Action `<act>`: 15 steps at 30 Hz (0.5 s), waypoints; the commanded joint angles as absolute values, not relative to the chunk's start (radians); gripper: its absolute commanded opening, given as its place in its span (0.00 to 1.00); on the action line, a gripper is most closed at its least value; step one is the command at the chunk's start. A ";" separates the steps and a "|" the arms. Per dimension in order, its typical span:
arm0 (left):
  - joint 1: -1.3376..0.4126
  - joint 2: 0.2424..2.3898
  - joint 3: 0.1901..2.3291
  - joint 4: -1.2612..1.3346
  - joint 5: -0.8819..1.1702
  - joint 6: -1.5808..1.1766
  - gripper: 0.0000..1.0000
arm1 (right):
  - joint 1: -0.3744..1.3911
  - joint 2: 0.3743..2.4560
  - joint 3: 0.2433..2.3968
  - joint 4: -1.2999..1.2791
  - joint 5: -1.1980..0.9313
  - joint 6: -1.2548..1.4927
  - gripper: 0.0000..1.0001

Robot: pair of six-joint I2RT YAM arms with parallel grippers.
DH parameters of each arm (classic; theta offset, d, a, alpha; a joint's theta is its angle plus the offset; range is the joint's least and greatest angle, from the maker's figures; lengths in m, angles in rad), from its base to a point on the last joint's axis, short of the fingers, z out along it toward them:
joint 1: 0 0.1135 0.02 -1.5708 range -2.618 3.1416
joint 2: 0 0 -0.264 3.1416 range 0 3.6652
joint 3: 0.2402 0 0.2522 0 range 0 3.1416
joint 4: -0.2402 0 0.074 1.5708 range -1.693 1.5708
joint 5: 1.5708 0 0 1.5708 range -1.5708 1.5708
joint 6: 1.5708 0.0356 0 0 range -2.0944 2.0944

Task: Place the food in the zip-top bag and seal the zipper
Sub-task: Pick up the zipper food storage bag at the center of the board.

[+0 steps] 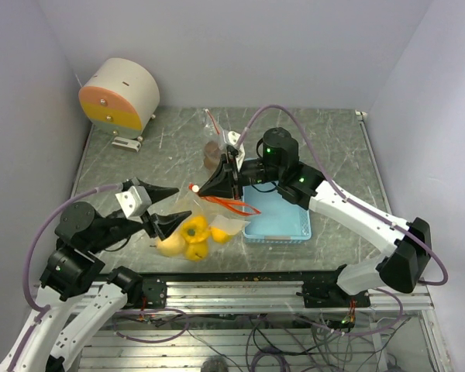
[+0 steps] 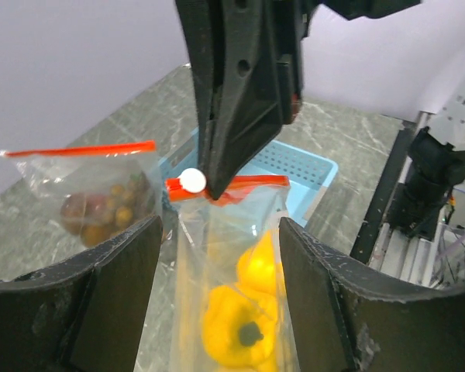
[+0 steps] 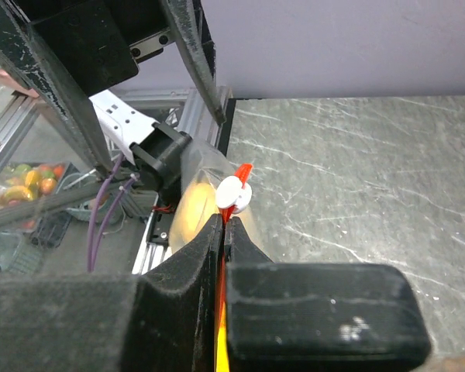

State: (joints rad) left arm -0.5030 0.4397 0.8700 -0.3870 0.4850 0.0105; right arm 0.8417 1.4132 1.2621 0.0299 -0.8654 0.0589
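Observation:
A clear zip-top bag (image 1: pixel 192 225) with a red zipper (image 1: pixel 236 204) hangs at the table's front middle. It holds the food, yellow round fruits (image 1: pixel 194 235). My right gripper (image 1: pixel 205 190) is shut on the zipper (image 3: pixel 231 208) right behind its white slider (image 3: pixel 235 194). In the left wrist view the right gripper (image 2: pixel 240 93) pinches the zipper (image 2: pixel 240 182) by the slider (image 2: pixel 192 180). My left gripper (image 2: pixel 219 229) stands open, its fingers pointing at the bag (image 2: pixel 217 310) but still short of it. My left gripper (image 1: pixel 180 203) is left of the bag.
A second zip-top bag (image 1: pixel 215 149) with brown and dark red food (image 2: pixel 97 209) stands behind the first. A light blue tray (image 1: pixel 283 225) lies right of the bags. A cream and orange round box (image 1: pixel 120 94) stands at the back left. The table's metal front rail (image 1: pixel 240 283) runs along the near edge.

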 commanded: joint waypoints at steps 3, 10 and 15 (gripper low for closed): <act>-0.505 0.462 0.844 -0.298 0.632 0.000 0.71 | 0.842 1.385 1.303 0.034 -0.925 0.028 0.00; -0.506 0.547 0.841 -0.243 0.632 -0.035 0.67 | 0.845 1.361 1.304 0.036 -0.976 0.011 0.00; -0.506 0.575 0.819 -0.191 0.685 -0.036 0.52 | 0.845 1.350 1.313 -0.004 -0.998 -0.020 0.00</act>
State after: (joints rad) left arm -0.5030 0.5648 0.8326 -0.2829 0.6121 -0.0292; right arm 0.8417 1.3888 1.2720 0.0124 -0.9543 0.0166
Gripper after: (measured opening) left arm 0.603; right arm 0.009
